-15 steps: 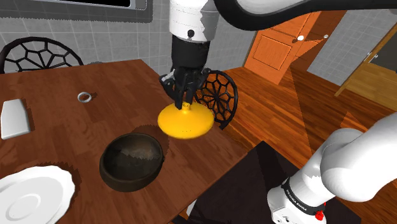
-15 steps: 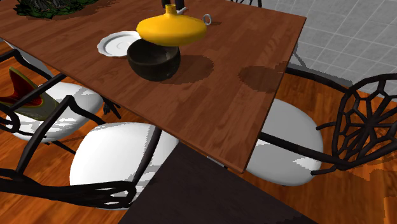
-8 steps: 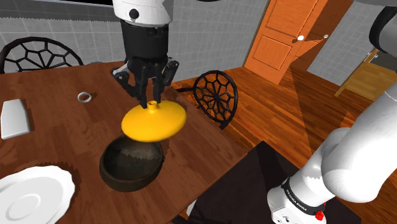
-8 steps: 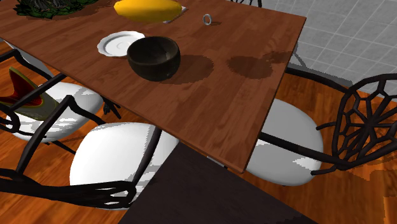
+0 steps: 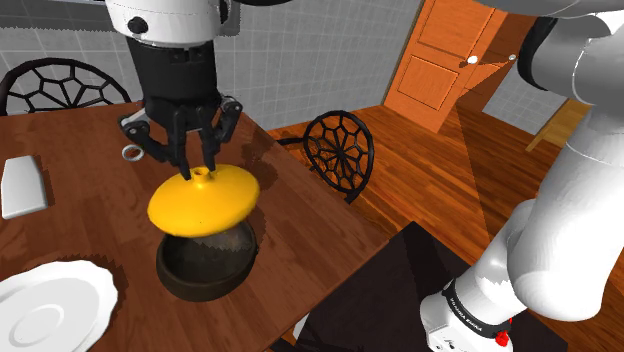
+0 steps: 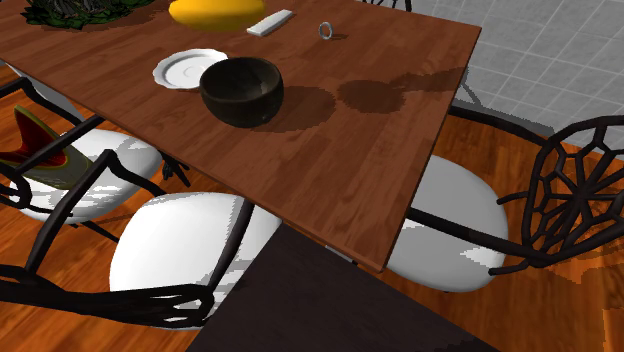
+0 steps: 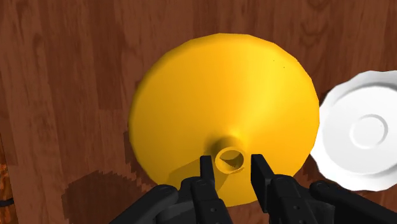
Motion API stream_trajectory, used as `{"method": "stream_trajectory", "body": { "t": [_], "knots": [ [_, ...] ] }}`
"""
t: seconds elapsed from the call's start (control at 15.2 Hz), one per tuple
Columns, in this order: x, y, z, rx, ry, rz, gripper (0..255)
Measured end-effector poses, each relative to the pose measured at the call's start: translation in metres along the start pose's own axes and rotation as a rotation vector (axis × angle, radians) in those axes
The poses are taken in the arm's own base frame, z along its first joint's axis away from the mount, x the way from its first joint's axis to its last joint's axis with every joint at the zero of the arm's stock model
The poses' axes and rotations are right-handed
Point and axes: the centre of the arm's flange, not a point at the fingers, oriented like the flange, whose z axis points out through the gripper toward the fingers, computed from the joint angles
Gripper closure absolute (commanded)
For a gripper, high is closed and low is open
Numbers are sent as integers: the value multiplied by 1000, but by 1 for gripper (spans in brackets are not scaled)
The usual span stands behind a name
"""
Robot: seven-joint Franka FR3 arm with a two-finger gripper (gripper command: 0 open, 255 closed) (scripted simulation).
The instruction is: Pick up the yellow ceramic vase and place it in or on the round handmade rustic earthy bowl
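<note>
Wooden surface (image 5: 90, 205) carries a dark bowl (image 5: 200, 268) beside a white plate (image 5: 50, 300). Black claw (image 5: 199, 172) clasps the neck of a yellow vase (image 5: 195, 207), holding it in the air above the bowl.

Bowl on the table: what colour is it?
Dark brown, almost black bowl; clearest in the second exterior view.

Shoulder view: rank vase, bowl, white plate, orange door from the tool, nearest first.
1. Yellow vase, clasped at its neck by the tool.
2. Dark bowl, beneath the vase.
3. White plate, view's lower left.
4. Orange door, upper right.
</note>
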Motion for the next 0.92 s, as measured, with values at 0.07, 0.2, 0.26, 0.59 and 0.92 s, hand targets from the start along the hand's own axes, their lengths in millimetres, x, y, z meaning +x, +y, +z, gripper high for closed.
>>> {"method": "stream_trajectory", "body": {
  "t": [0.07, 0.2, 0.26, 0.59, 0.92],
  "knots": [
    [-1, 0, 6, 0, 0, 0, 255],
    [-1, 0, 17, 0, 0, 0, 255],
    [-1, -1, 21, 0, 0, 0, 255],
    [-1, -2, 47, 0, 0, 0, 255],
    [-1, -4, 75, 0, 0, 0, 255]
  ]
}}
